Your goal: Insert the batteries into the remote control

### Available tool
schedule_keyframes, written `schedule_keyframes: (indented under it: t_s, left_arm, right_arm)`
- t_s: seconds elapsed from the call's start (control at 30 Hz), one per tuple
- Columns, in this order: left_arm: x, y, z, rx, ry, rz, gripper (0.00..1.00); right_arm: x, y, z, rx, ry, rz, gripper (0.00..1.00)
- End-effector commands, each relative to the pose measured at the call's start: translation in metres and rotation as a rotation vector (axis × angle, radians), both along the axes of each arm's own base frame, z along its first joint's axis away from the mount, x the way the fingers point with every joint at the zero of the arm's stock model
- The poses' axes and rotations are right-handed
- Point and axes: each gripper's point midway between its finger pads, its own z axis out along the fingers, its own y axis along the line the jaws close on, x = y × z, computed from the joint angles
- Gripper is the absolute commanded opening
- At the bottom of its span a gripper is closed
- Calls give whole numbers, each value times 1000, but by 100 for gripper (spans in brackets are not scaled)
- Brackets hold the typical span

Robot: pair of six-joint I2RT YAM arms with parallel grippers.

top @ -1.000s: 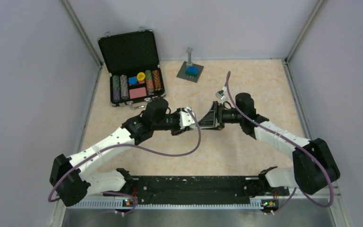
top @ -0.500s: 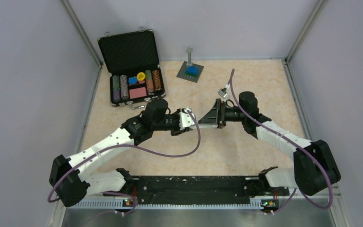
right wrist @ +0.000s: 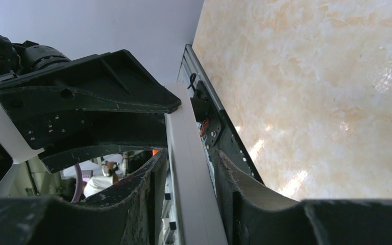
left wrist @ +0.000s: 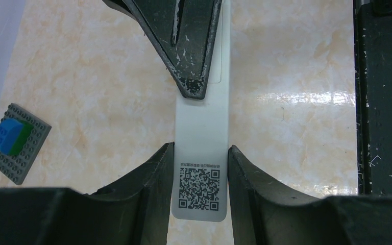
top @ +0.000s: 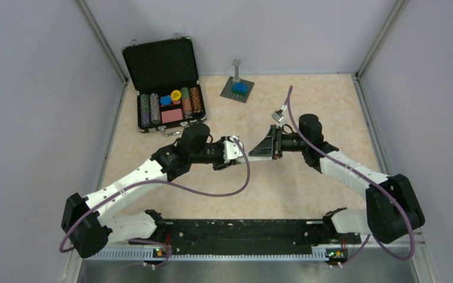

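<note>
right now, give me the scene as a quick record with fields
remote control: white, QR label facing the left wrist camera, spanning both tools
left tool: shut on the label end's edges
right tool: closing on the other end
batteries: none in view
back of table: open chip case, grey brick plate

Robot laboratory test cell. Plain grey walls (top: 29, 88) joined by aluminium corner struts (top: 103, 41) enclose a marble-patterned tabletop (top: 307, 188). 2 white-and-black arms, left arm (top: 135, 177) and right arm (top: 348, 168), rise from a black mounting rail (top: 242, 236) at the near edge and trail purple cables (top: 212, 191). Unrelated practice props stand at the far side: an open poker-chip case (top: 162, 65) and a grey toy-brick plate (top: 238, 89).
</note>
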Motion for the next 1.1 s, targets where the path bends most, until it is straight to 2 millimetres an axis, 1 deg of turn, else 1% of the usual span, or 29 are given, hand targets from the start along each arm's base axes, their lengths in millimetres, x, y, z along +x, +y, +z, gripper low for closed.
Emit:
schedule_keyframes:
  t_s: [0.0,0.1,0.27,0.33,0.47,0.5,0.63,0.77,0.87,0.93,1.03,1.07]
  left_arm:
    - [0,-11,40,-104,-70,-35,0]
    - [2,-14,42,-116,-74,-33,0]
    - [6,-20,48,-153,-79,-30,0]
    - [7,-23,51,-161,-81,-39,0]
    - [8,-27,52,-168,-84,-49,0]
    - [9,-28,53,-171,-85,-50,0]
    - [12,-32,55,-183,-87,-51,0]
    - [15,-39,60,-210,-90,-56,0]
    - [16,-40,58,-205,-83,-58,0]
    - [15,-39,57,-200,-82,-56,0]
    - [16,-34,54,-190,-83,-35,0]
    - [17,-32,54,-190,-85,-25,0]
  right_arm:
    - [4,1,11,33,-55,8,38]
    - [4,1,10,36,-53,8,34]
    - [2,6,13,68,-59,21,33]
    - [1,9,13,73,-58,27,27]
    - [2,12,11,81,-51,23,8]
    - [2,12,10,81,-48,24,6]
    - [2,15,7,79,-42,34,8]
    - [2,18,2,68,-33,47,16]
    - [3,18,2,62,-38,48,18]
    - [4,18,2,54,-45,49,14]
    - [4,18,4,53,-54,54,0]
    - [3,18,4,53,-55,55,0]
